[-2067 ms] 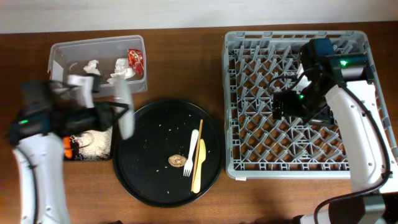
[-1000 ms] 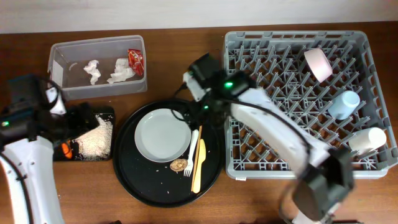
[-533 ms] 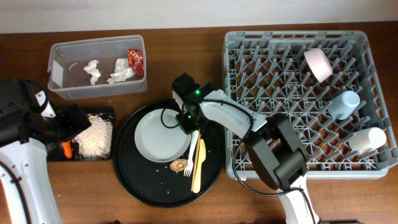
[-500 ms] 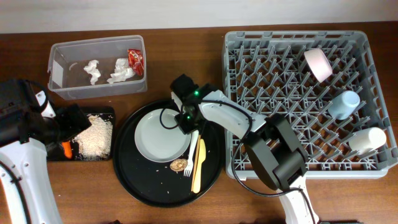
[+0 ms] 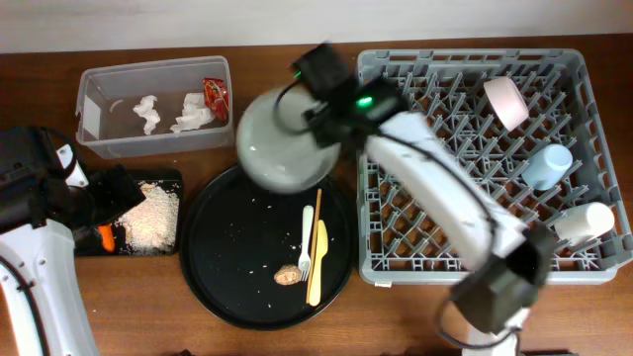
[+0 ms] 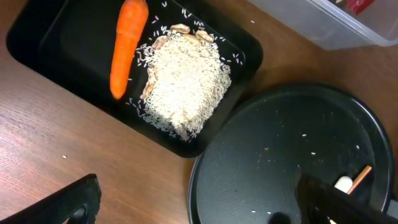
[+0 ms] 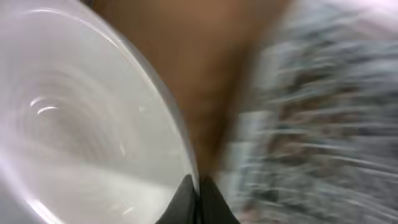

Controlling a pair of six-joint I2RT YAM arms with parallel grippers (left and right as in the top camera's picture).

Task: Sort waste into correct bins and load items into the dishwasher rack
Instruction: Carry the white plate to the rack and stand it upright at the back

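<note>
One white plate (image 5: 280,148) has left the round tray (image 5: 237,297), clamped at its rim by the right tool (image 5: 318,111).

Left tool (image 6: 205,208): apart, empty. Black tray (image 6: 37,43): one carrot (image 6: 127,46), one rice heap (image 6: 183,81). Clear tub (image 5: 153,69): two napkins (image 5: 146,109), one red wrapper (image 5: 215,94). The plate hangs between tub and rack (image 5: 465,275), so I think racking is next. On the round tray: one brown piece (image 5: 287,275), one fork (image 5: 306,247), one yellow utensil (image 5: 316,262). Rack: one pink bowl (image 5: 505,102), two cups.
</note>
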